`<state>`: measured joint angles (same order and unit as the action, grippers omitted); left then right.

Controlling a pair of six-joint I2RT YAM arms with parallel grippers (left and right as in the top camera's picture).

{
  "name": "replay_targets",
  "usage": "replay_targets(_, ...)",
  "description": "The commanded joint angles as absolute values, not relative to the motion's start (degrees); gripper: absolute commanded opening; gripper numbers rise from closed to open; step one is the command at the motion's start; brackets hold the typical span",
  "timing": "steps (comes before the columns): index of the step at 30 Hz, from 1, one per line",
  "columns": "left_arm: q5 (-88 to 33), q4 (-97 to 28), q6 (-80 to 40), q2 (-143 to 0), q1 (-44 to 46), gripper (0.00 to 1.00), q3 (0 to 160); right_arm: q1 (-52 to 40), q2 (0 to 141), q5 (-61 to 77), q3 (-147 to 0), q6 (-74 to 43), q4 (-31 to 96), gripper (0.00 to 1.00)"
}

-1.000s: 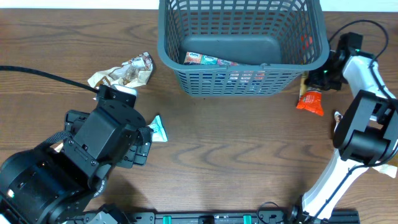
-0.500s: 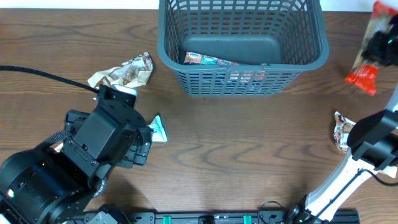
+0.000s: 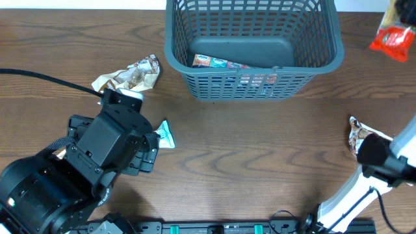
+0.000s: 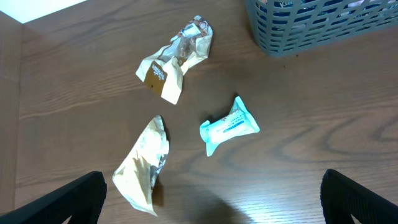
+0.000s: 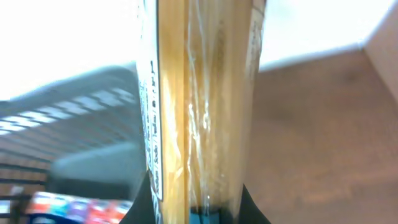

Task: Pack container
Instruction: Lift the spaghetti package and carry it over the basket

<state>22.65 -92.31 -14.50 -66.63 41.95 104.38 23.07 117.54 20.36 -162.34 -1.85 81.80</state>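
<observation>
The dark grey slotted basket (image 3: 253,71) stands at the back middle with a few colourful packets on its bottom. It also shows blurred in the right wrist view (image 5: 87,155). My right gripper (image 5: 196,210) is shut on a long yellow and clear snack packet (image 5: 199,106). The overhead view shows its red-orange end (image 3: 392,38) held high to the right of the basket. My left gripper (image 4: 211,205) is open and empty above the table. Below it lie a gold packet (image 4: 144,165), a teal packet (image 4: 229,126) and a crumpled tan packet (image 4: 177,62).
A white and brown packet (image 3: 356,136) lies at the right edge next to the right arm's base. The left arm's bulk (image 3: 97,156) covers the front left of the table. The basket corner (image 4: 323,22) is at the top right of the left wrist view.
My right gripper has lifted the red-orange packet from the table beside the basket's right corner and carried it up and to the far right. The left arm has not moved.
</observation>
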Motion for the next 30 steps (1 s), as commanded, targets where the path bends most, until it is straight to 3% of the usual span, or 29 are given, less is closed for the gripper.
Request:
replay_targets(1, 23.11, -96.79, -13.76, -66.65, 41.91, 0.99, 104.07, 20.67, 110.61, 30.26, -165.53, -3.68, 78.39, 0.01)
replay_targets(8, 23.14, -96.77, -13.76, -66.65, 41.91, 0.99, 104.07, 11.31, 108.92, 36.91, -165.49, 2.46, 76.55, 0.02)
replay_targets(14, 22.98, -96.79, -13.78, -66.65, 41.91, 0.99, 104.07, 0.21, 109.14, 36.62, -163.76, 35.4, 87.22, 0.01)
replay_targets(17, 22.9, -96.79, -13.78, -66.63, 41.91, 0.99, 104.07, -3.75, 109.19, 32.8, -161.58, 45.41, 91.44, 0.01)
replay_targets(30, 22.94, -96.79, -13.52, -66.63, 41.91, 0.99, 104.07, -4.86, 113.27, 30.65, -149.56, 47.24, 79.48, 0.01)
